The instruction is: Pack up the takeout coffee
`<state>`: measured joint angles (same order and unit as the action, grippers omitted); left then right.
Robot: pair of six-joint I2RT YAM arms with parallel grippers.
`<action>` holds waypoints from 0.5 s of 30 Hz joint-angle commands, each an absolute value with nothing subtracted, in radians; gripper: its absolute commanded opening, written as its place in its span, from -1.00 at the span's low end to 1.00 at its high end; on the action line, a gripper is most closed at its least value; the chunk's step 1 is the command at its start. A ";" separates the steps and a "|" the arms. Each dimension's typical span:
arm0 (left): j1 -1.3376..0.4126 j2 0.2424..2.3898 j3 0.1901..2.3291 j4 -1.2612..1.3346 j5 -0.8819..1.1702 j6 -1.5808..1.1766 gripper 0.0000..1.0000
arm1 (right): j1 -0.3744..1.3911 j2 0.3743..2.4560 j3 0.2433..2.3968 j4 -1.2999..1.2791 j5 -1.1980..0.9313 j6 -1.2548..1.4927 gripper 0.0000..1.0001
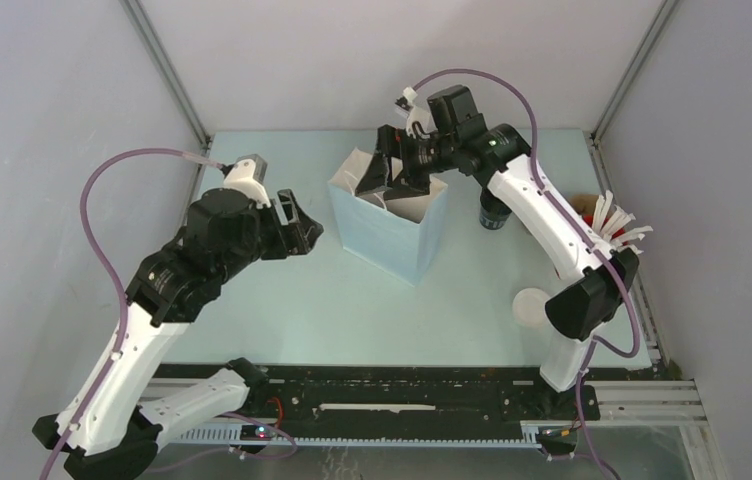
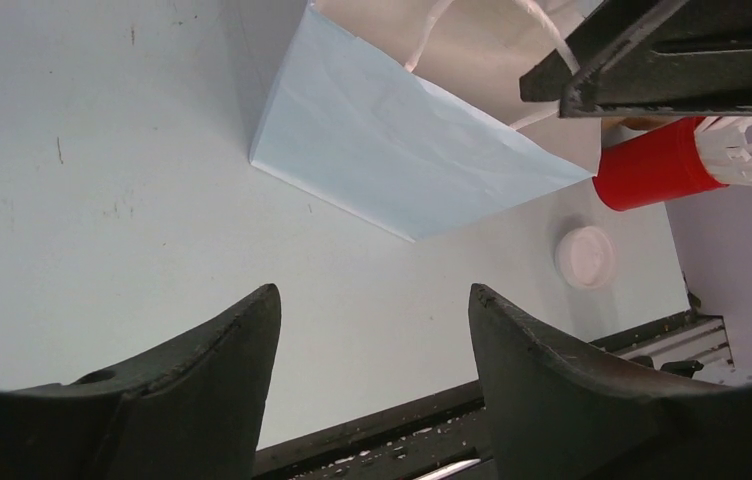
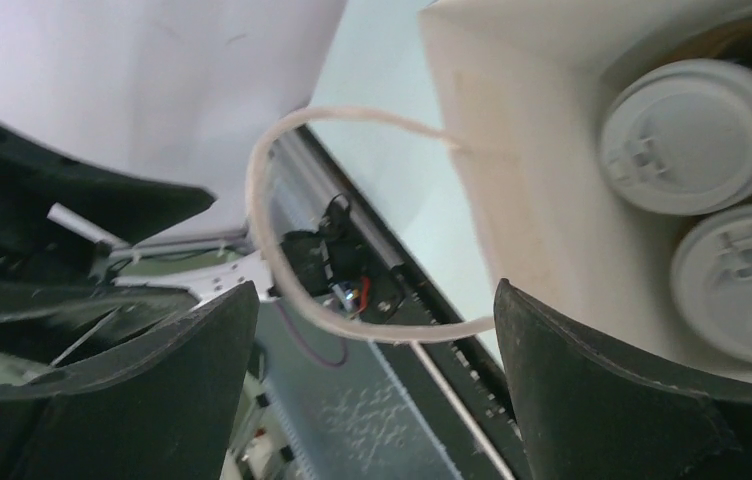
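I see the first lidded cup [image 3: 692, 135] and the second lidded cup [image 3: 737, 285] touching side by side inside the paper bag [image 1: 384, 240], which stands upright mid-table. My right gripper [image 1: 394, 183] hangs just above the bag's open mouth, jaws spread wide and holding nothing, with the cups below and to one side of its fingers. One rope handle [image 3: 277, 200] of the bag loops across the gap between those fingers without being pinched. My left gripper [image 2: 372, 300] sits near the bag on the left arm's side, apart from it, jaws fairly wide and empty. Beyond the bag on the right arm's side lie a loose white lid [image 2: 584, 257] and a red cup [image 2: 652, 165] of white sticks. The bag's walls hide much of the cup bodies, so I see mostly lids. From above, the right gripper covers the bag's mouth. A dark cup [image 1: 492, 215] beside the bag is half hidden by the right arm.
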<state>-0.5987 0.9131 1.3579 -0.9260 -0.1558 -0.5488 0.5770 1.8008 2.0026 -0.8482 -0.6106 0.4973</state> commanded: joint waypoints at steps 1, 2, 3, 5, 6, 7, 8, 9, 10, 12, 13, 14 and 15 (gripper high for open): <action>-0.590 0.882 1.372 -0.901 -0.169 -0.530 0.51 | 0.548 1.704 2.076 -0.905 -0.749 0.543 0.93; -0.590 0.877 1.367 -0.899 -0.168 -0.528 0.54 | 0.534 1.681 2.084 -0.931 -0.750 0.535 0.94; -0.590 0.873 1.364 -0.895 -0.168 -0.523 0.57 | 0.501 1.655 2.088 -0.959 -0.749 0.531 0.95; -0.590 0.864 1.364 -0.893 -0.168 -0.505 0.64 | 0.430 1.587 2.080 -1.018 -0.715 0.515 0.98; -0.591 0.857 1.363 -0.891 -0.173 -0.493 0.68 | 0.392 1.549 2.059 -1.049 -0.688 0.497 0.99; -0.591 0.852 1.362 -0.887 -0.174 -0.480 0.71 | 0.349 1.514 2.031 -1.066 -0.657 0.478 0.99; -0.591 0.848 1.361 -0.882 -0.174 -0.466 0.74 | 0.300 1.478 1.998 -1.083 -0.620 0.464 0.99; -0.590 0.845 1.361 -0.880 -0.171 -0.453 0.76 | 0.243 1.447 1.969 -1.102 -0.584 0.445 0.99; -0.591 0.845 1.364 -0.878 -0.168 -0.438 0.78 | 0.187 1.423 1.942 -1.123 -0.543 0.424 0.99; -0.589 0.853 1.379 -0.883 -0.148 -0.405 0.83 | 0.076 1.384 1.887 -1.169 -0.368 0.355 0.99; -0.588 0.858 1.387 -0.887 -0.141 -0.384 0.84 | 0.025 1.374 1.869 -1.192 -0.292 0.332 0.99; -0.584 0.867 1.394 -0.891 -0.132 -0.366 0.85 | -0.029 1.375 1.855 -1.207 -0.216 0.312 0.99; -0.579 0.876 1.401 -0.898 -0.122 -0.351 0.86 | -0.061 1.376 1.835 -1.213 -0.123 0.297 0.99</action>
